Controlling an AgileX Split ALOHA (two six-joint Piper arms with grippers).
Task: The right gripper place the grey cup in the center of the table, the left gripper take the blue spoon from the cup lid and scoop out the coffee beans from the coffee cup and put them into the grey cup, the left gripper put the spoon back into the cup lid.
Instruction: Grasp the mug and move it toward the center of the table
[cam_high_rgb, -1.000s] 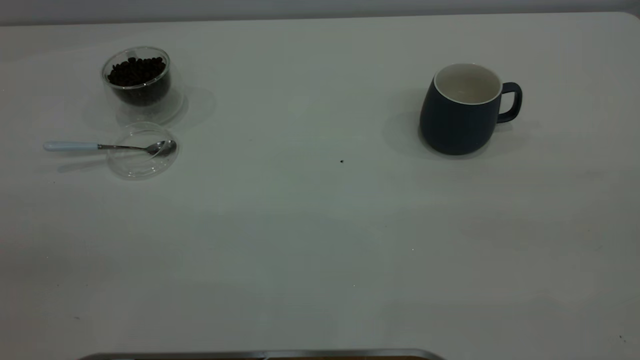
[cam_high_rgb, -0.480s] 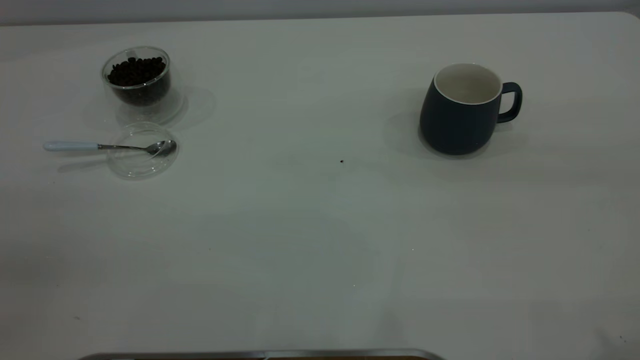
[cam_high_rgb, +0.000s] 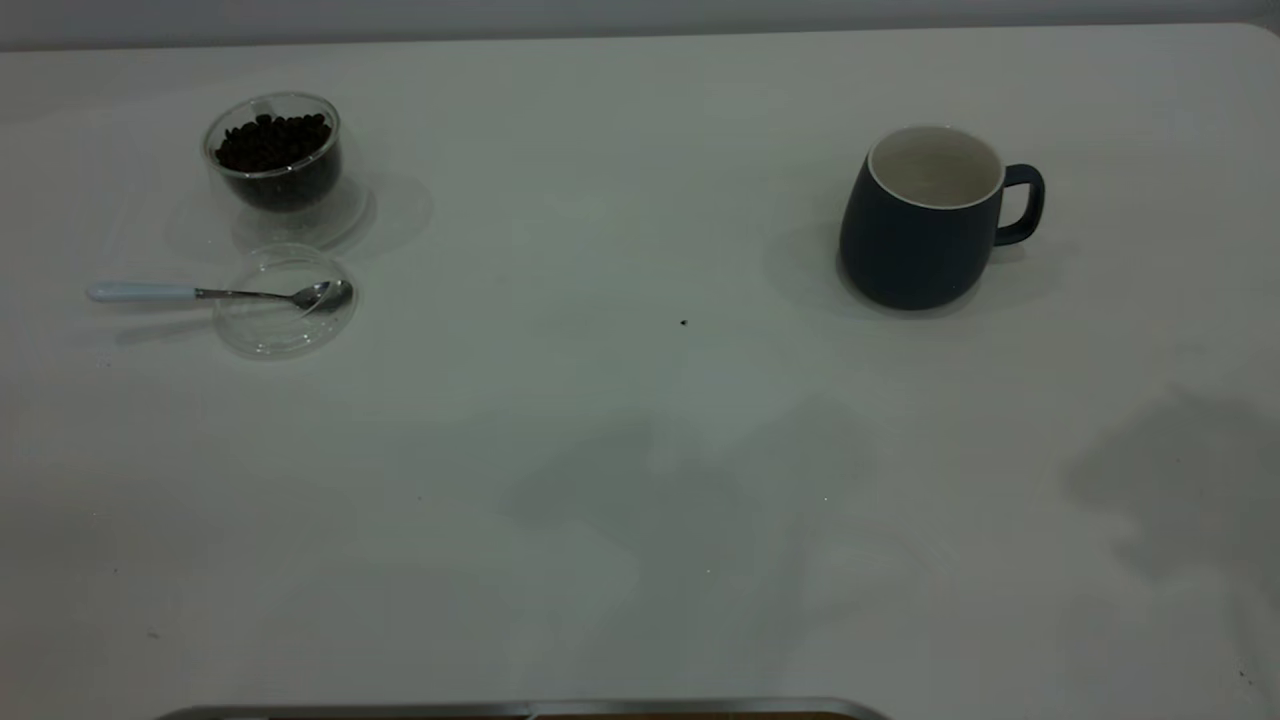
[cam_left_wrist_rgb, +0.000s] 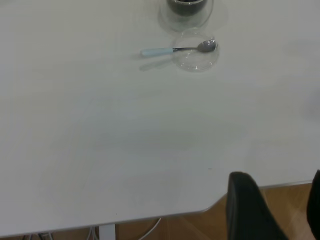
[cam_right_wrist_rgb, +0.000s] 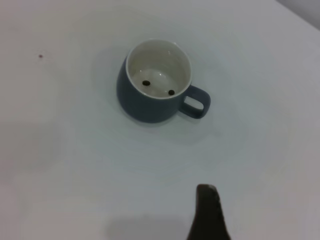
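1. Left fingers (cam_left_wrist_rgb: 272, 210): two dark tips showed at the counter's (cam_high_rgb: 620, 480) near edge, standing apart and holding nothing, well away from the spoon (cam_high_rgb: 215, 293).
2. The spoon lay sideways, bowl in the lid (cam_high_rgb: 285, 302), handle pointing outward, just before the glass cup (cam_high_rgb: 277, 160) of beans (cam_high_rgb: 272, 140).
3. The mug (cam_high_rgb: 925, 220) stood right of centre, handle outward, upright.
4. Right fingers (cam_right_wrist_rgb: 209, 212): only one tip showed, so their spread could not be told; this arm was likely nearer the mug, which lay ahead.
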